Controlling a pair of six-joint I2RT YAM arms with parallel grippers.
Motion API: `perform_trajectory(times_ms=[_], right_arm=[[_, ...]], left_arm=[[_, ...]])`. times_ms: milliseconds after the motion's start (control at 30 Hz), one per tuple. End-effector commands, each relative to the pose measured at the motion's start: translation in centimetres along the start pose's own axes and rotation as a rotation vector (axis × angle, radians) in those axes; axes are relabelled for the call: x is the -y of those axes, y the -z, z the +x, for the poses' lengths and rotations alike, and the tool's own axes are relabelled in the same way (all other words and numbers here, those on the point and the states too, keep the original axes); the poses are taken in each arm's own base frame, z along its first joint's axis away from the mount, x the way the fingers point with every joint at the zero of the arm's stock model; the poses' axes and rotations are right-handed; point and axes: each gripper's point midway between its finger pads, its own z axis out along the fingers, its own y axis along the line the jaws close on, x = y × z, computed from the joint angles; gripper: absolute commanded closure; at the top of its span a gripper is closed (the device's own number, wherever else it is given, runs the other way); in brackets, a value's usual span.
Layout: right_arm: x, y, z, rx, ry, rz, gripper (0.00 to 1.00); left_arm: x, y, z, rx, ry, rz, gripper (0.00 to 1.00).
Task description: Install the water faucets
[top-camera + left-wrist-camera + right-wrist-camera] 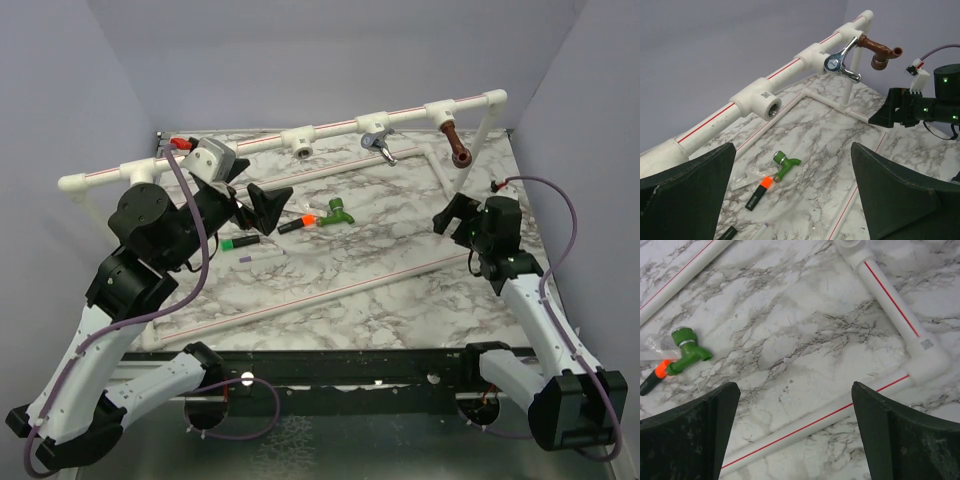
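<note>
A bright green faucet point(340, 211) point(785, 166) point(687, 347) lies loose on the marble table, its end touching an orange-capped marker point(297, 224). On the raised white pipe rail, a chrome faucet point(380, 145) point(842, 62) and a copper-brown faucet point(456, 143) point(880, 51) sit in tee fittings. Another tee point(303, 135) point(767, 102) shows an empty threaded hole. My left gripper point(262, 205) point(792, 147) hovers open just left of the green faucet, holding nothing. Off to the right, my right gripper point(452, 215) point(796, 386) is open and empty above a floor pipe.
White red-striped pipes point(330, 290) point(810, 425) form a frame flat on the table. A green-capped marker point(240, 243) and a clear plastic wrapper point(752, 175) lie near the green faucet. Purple walls close in the back and sides.
</note>
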Motion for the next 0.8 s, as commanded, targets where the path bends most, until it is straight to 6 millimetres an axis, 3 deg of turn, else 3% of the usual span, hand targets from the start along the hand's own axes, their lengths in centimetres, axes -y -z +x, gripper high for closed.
perform_trajectory(times_ms=[0,400,600,767], right_arm=[[0.6,1.9,1.0,-0.053,-0.118,0.058,0.0],[-4.5,1.9,5.0,-0.135,-0.031,-0.333,0.02],[-5.5,0.1,7.4,-0.212,-0.087,-0.374,0.07],[-8.2,-1.4,9.2,-0.25,-0.066,-0.395,0.09]], left_arm=[[-0.5,0.0,1.0,-0.023,-0.019,-0.028,0.01],[-3.4,-0.3,3.6,-0.104,-0.052,-0.177,0.01],[-3.8,-0.4,4.6,-0.127,-0.061,-0.2,0.01],[-4.0,-0.4,5.1,-0.141,-0.063,-0.208,0.01]])
